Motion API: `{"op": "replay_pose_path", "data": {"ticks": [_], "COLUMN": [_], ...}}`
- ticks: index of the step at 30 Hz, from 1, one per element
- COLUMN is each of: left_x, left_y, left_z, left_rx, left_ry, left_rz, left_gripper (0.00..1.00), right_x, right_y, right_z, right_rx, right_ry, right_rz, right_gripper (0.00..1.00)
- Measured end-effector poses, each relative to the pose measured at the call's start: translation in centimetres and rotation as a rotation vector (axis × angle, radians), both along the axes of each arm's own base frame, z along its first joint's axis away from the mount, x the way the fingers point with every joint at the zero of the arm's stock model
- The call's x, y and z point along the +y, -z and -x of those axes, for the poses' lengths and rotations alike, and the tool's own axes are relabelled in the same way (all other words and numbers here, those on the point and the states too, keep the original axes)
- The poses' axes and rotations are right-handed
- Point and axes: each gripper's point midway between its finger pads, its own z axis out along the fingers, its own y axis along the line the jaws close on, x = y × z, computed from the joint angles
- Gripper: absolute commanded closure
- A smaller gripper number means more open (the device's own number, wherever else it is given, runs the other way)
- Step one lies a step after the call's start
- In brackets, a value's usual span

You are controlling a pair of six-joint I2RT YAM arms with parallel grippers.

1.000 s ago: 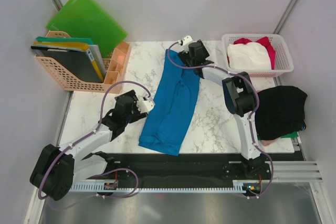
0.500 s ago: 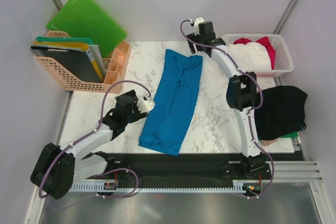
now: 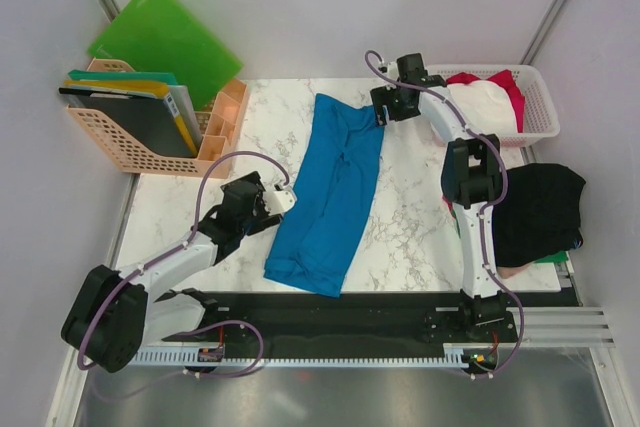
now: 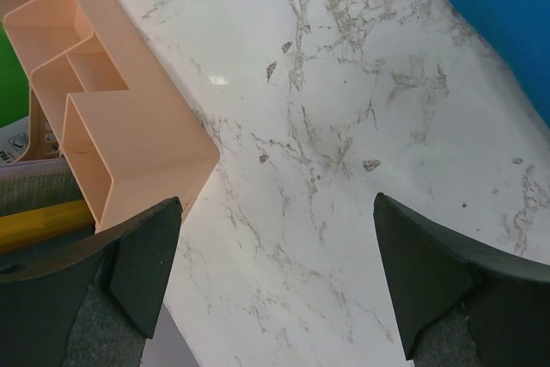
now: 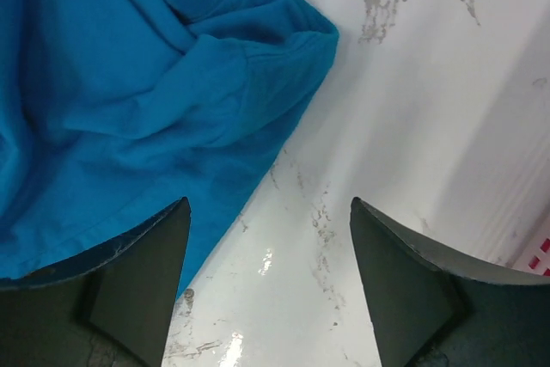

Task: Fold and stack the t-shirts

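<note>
The right gripper has swung across to the blue shirt's far right corner, jaws apart and empty; the left gripper stays wide open.

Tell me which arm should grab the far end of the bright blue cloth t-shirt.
Probably right: the right gripper, open, hangs beside the far corner of the bright blue cloth t-shirt; the left gripper faces bare marble.
</note>
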Motion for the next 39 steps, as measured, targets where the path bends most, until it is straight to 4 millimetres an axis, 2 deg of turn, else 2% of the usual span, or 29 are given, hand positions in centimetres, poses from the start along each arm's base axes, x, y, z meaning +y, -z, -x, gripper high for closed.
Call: {"op": "replay_pose_path", "data": {"ticks": [6, 11, 13, 17, 23, 25, 28, 31, 35, 39], "left_x": [0.0, 0.0, 0.0, 0.0, 0.0, 0.0, 0.0, 0.0, 0.0, 0.0], "left_y": [-0.1, -0.1, -0.1, -0.1, 0.3, 0.3, 0.3, 0.3, 0.3, 0.3], "left_z": [-0.1, -0.1, -0.1, -0.1, -0.1, -0.1, -0.1, -0.1, -0.1, -0.1], "left_rx": [-0.001, -0.001, -0.001, -0.001, 0.011, 0.011, 0.012, 0.012, 0.012, 0.012], "left_ry": [-0.001, -0.001, -0.001, -0.001, -0.002, -0.003, -0.003, -0.003, -0.003, -0.003], "left_rz": [0.002, 0.002, 0.002, 0.002, -0.005, -0.006, -0.007, -0.007, -0.007, -0.007], "left_gripper": [0.00, 0.00, 0.00, 0.00, 0.00, 0.00, 0.00, 0.00, 0.00, 0.00], "right_x": [1.3, 1.9, 2.1, 2.3, 2.6, 2.7, 2.8, 2.9, 3.1, 2.7], "right_y": [-2.1, -4.0, -3.7, -1.4, 0.8, 1.1, 1.3, 1.0, 1.1, 2.2], "right_z": [-0.7, -2.5, -3.0, -3.1, -3.3, -3.5, -3.8, -4.2, -4.6, -4.5], "right_rx": [-0.038, -0.112, -0.120, -0.088, -0.064, -0.068, -0.078, -0.096, -0.115, -0.115], "right_ry": [-0.015, -0.003, 0.001, 0.006, 0.007, 0.007, 0.007, 0.009, 0.011, 0.016], "right_rz": [-0.043, -0.082, -0.091, -0.101, -0.111, -0.115, -0.118, -0.124, -0.119, -0.081], "right_gripper": [0.18, 0.22, 0.24, 0.31, 0.32, 0.39, 0.58, 0.72, 0.75, 0.77]}}
